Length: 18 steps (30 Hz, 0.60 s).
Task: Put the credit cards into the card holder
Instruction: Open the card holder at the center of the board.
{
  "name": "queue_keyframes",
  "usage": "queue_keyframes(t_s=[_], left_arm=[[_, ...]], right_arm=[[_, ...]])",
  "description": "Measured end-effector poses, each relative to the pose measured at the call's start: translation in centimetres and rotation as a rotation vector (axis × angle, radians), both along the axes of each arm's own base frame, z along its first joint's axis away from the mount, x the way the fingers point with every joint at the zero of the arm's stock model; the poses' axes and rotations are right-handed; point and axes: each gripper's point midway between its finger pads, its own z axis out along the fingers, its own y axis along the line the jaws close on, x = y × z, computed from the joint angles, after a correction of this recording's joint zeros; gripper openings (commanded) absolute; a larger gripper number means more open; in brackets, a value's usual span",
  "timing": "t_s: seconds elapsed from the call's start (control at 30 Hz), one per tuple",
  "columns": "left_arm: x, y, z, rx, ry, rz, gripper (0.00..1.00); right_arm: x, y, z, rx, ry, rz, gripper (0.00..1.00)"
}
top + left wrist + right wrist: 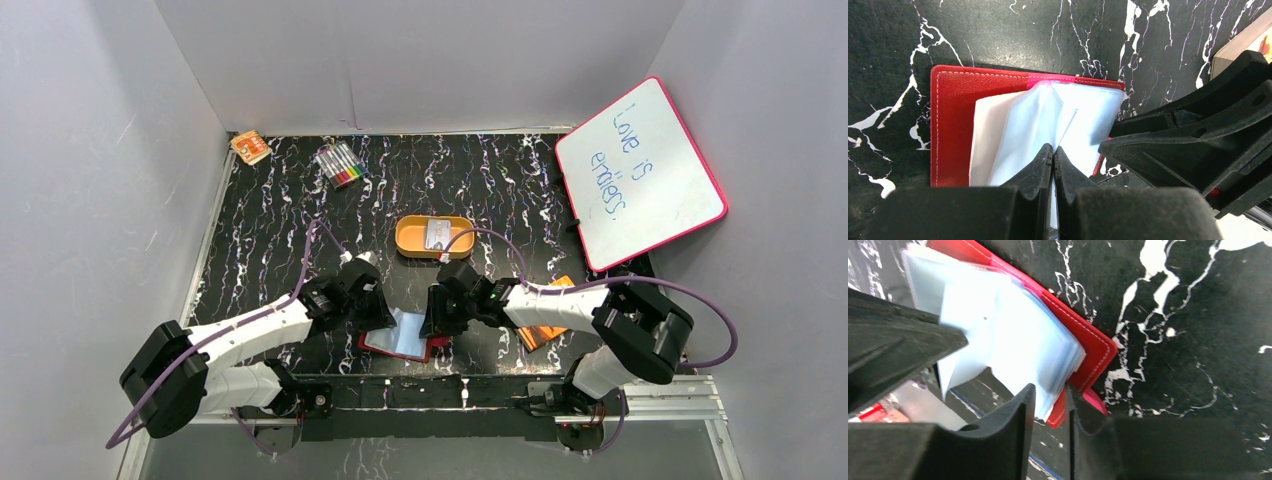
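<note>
Black marbled table [280, 200], grey walls [400, 60]; left end effector closed tight on card holder [953, 100], right end effector partly open at its edge.

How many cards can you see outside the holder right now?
1: a card lies in the tin at mid-table. More may be stacked beneath it or tucked in the pockets of the holder, which the wrist views show only partly.
</note>
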Motion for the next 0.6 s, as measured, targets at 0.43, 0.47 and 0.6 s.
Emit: queue_keyframes(t_s=[0.43,0.47,0.6], left_arm=[[-0.4,0.2,-1.2,0.027,0.071,0.050,0.00],[-0.3,0.2,-1.1,0.026,0.074,0.056,0.00],[0.1,-0.4,-0.6,0.008,0.081,0.080,0.00]], right_arm=[[0.6,-1.6,4.5,0.035,-0.237,0.089,0.65],[0.4,-1.4,4.8,0.041,-0.264,0.105,0.65],[-0.9,-0.3,4.7,0.028,-0.349,0.193,0.64]])
